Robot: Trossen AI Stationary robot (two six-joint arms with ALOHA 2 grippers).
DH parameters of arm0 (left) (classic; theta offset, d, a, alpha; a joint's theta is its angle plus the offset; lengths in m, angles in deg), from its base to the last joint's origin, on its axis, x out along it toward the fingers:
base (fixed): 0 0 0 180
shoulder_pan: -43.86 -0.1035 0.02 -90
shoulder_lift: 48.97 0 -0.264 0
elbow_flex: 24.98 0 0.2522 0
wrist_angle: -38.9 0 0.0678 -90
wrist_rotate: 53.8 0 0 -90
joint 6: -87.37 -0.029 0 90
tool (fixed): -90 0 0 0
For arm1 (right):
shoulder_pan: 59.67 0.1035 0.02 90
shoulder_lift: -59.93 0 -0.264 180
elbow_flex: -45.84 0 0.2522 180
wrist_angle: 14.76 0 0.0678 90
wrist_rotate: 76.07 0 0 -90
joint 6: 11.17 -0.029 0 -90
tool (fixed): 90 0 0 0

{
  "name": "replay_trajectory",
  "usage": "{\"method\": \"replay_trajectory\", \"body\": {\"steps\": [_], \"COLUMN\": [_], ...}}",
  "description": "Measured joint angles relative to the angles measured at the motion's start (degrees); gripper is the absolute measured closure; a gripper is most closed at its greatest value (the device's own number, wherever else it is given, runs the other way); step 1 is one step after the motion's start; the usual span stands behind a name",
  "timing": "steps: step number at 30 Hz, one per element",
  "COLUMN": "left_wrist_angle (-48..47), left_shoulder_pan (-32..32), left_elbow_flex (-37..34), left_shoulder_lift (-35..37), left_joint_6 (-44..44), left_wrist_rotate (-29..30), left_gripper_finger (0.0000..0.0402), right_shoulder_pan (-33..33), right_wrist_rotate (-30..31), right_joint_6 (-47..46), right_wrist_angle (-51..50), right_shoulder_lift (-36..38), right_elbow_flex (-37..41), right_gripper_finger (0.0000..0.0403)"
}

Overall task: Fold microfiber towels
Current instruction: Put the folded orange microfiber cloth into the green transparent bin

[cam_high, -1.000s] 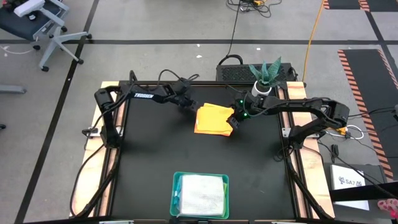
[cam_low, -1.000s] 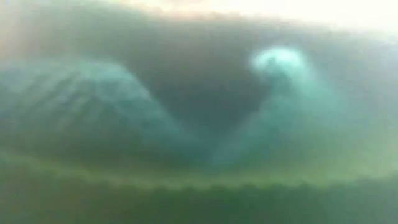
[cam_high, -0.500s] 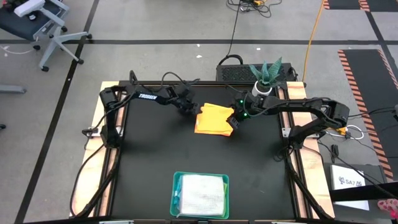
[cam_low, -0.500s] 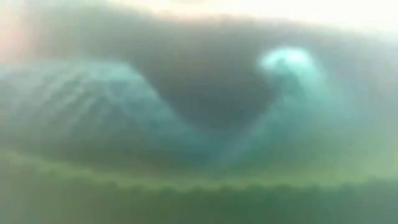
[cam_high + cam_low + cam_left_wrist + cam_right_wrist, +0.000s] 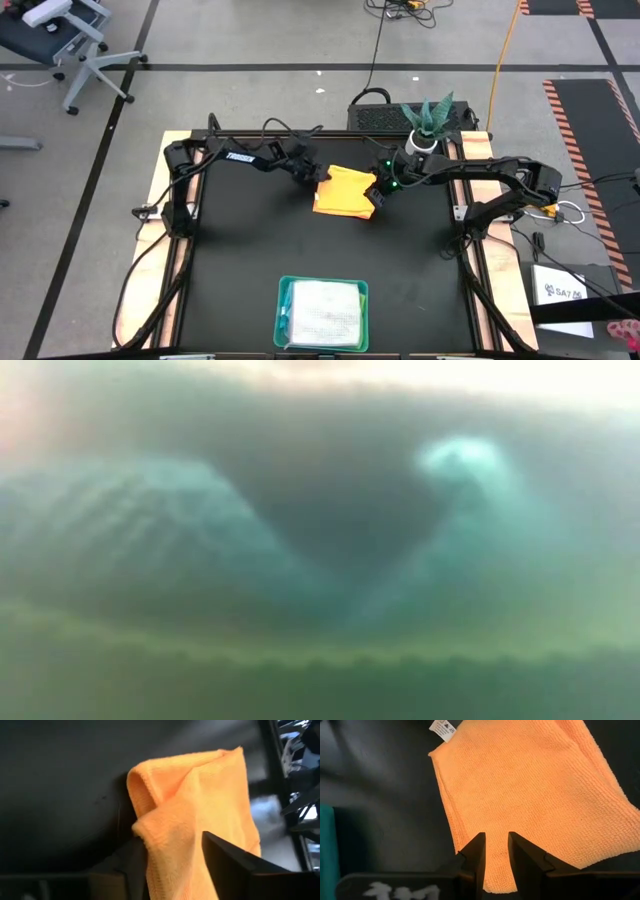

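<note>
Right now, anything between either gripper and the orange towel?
Nothing visible. The left gripper has the orange towel's bunched edge between its fingers; the right gripper is partly open over the opposite edge. Only bare black table lies around it.

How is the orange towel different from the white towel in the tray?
The orange towel lies on the black table near the far edge, with both tools at it; the white towel sits in the teal tray at the near edge, untouched. One orange edge is lifted and bunched; the white one lies flat. Both are soft cloths.
</note>
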State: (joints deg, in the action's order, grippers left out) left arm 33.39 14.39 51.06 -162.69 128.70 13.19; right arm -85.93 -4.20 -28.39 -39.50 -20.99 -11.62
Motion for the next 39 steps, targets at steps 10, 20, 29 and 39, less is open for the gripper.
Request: {"method": "replay_trajectory", "body": {"steps": [10, 20, 29, 39], "left_wrist_angle": [4.31, 4.49, 5.34, 5.47], "left_shoulder_pan": [-2.02, -1.60, -1.60, -0.52], "left_elbow_flex": [0.00, 0.11, 0.13, 0.13], "left_shoulder_lift": [0.95, 0.88, 0.88, 0.88], "left_joint_6": [1.91, -0.50, -1.44, -1.45], "left_wrist_rotate": [0.30, 5.89, 6.74, 5.47], "left_gripper_finger": [0.0331, 0.0391, 0.0396, 0.0366], "right_shoulder_pan": [0.00, 0.00, 0.00, -4.05], "right_wrist_rotate": [-0.02, -0.02, 4.98, 9.35], "right_joint_6": [0.32, 1.40, -0.05, -3.43], "right_wrist_angle": [-0.04, -0.09, -6.90, -10.32], "right_shoulder_lift": [0.00, 0.00, 0.02, -0.01], "right_elbow_flex": [0.00, 0.00, 0.00, 0.00], "right_gripper_finger": [0.0330, 0.0330, 0.0330, 0.0279]}}
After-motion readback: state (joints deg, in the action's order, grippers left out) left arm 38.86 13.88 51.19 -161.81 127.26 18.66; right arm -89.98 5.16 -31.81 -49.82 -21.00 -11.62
